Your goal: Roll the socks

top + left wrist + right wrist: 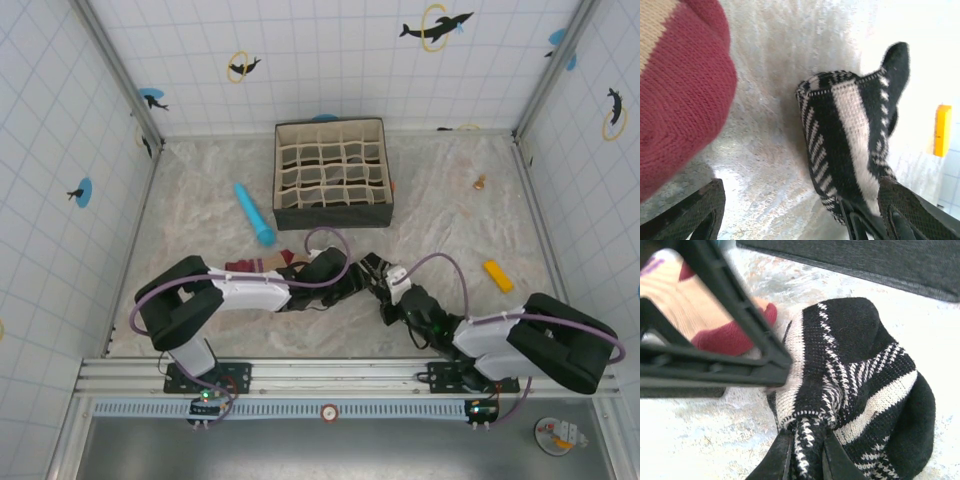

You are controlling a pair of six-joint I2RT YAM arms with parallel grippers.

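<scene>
The right gripper [805, 440] is closed tight on the black-and-white striped sock [855, 370], its two fingers pinching a narrow fold of the knit at the sock's near edge. The rest of that sock sits bunched in a rounded heap on the table [450, 220], with its black toe end to the right in the right wrist view.

The left gripper [802, 190] stands wide open and holds nothing. Bare table shows between its fingers. In the left wrist view the striped sock rises just beside one finger, but whether the two touch cannot be told.

The peach sock [675, 85] lies just to the left of the striped one, with a strip of bare table between them. Its maroon end points toward the striped sock, and most of it is hidden under the left arm in the top view.

Both socks are in the near middle of the table, where the two arms meet. Farther off and to the left, a blue cylinder [255, 213] lies at a slant. A dark organizer box [332, 173] divided into many small cells stands at the far middle, well apart from the socks. A yellow block [497, 275] lies to the right of the arms. A small brown item [480, 182], too small to make out, sits at the far right.
</scene>
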